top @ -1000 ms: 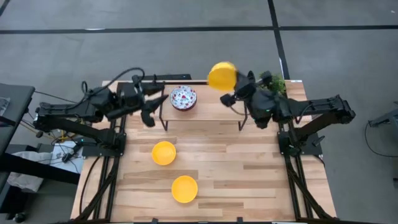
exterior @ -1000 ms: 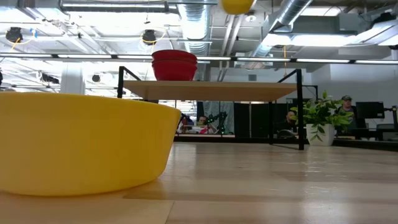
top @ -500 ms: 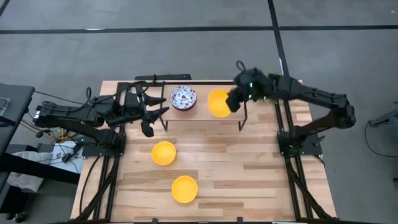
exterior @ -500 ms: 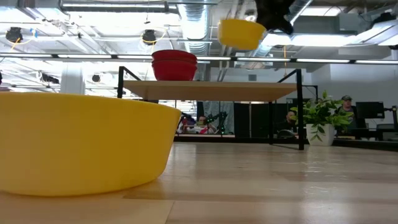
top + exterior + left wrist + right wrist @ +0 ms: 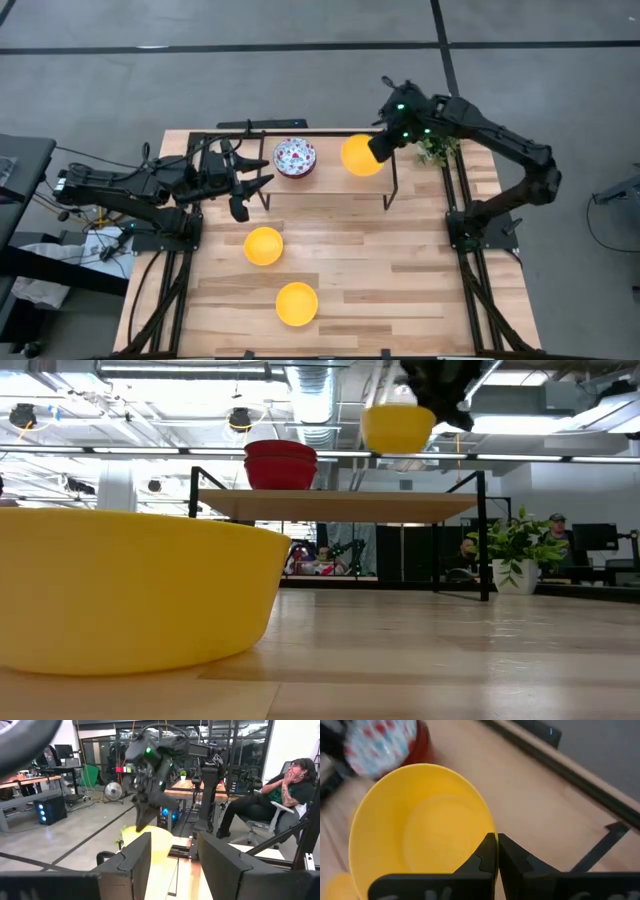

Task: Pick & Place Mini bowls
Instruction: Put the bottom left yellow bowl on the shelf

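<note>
Wooden table (image 5: 400, 260) carries two yellow bowls (image 5: 263, 245); a third yellow bowl (image 5: 360, 156) hangs pinched by its rim in my right gripper (image 5: 383, 147), above the raised shelf (image 5: 330, 180). Red speckled bowls (image 5: 294, 157) sit stacked on that shelf, probably two. Since a second ago I have lowered the bowl. My left gripper (image 5: 245, 188) waits open beside the shelf.

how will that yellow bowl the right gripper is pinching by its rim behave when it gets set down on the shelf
The yellow bowl looks rigid: pinched at one edge by the right gripper, its rim keeps its round shape. It hangs level above the shelf, so it seems light. Its smooth wall could slip, and it may rock on landing.
</note>
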